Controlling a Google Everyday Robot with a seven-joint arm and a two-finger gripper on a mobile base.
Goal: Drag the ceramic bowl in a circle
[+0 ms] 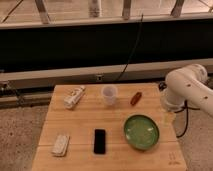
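The ceramic bowl (141, 131), wide, shallow and green glazed with a darker rim, sits on the wooden table (80, 125) at the front right. My white arm (186, 87) reaches in from the right edge of the view. My gripper (168, 119) hangs down from it just to the right of the bowl, close to the bowl's upper right rim and near the table's right edge. It does not touch the bowl.
A small translucent white cup (109, 95) and a reddish-brown item (135, 98) stand behind the bowl. A black phone (99, 141) lies to the bowl's left. A white packet (74, 96) lies at the back left, another (61, 144) at the front left.
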